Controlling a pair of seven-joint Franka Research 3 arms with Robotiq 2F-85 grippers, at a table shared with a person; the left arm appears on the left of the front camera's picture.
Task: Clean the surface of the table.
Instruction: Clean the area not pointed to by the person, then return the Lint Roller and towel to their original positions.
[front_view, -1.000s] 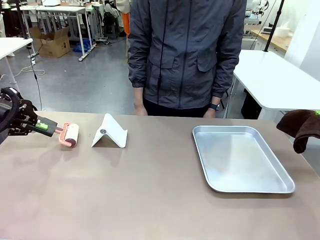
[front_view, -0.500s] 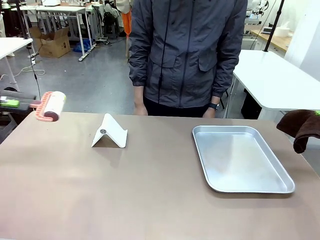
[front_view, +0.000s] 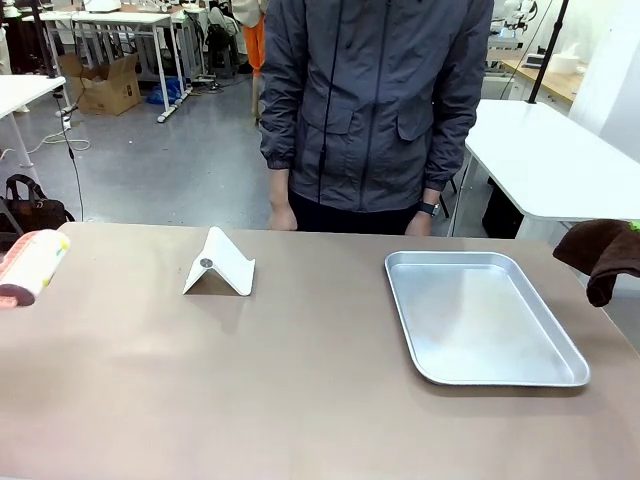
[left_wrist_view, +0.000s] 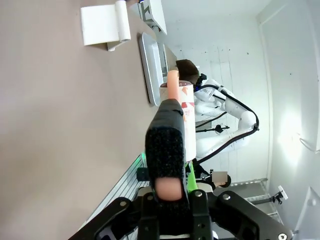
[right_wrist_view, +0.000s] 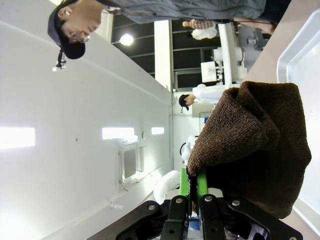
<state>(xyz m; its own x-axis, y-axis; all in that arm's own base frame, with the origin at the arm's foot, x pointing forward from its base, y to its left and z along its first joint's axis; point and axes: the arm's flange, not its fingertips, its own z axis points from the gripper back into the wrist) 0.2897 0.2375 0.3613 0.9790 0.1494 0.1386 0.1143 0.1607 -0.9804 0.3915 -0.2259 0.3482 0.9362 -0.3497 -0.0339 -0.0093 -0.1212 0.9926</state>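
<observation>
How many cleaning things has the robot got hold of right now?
2. A lint roller, gripped by the left gripper, is at the left end of the table. A brown cloth hangs from the right gripper at the right end. More may lie outside the pictures.

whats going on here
The left gripper is shut on a pink-handled white lint roller at the left edge of the tan-brown table. The right gripper is shut on a dark brown cloth at the right edge. A silver metal tray and a white folded stand lie untouched; a person in a grey jacket stands opposite.
</observation>
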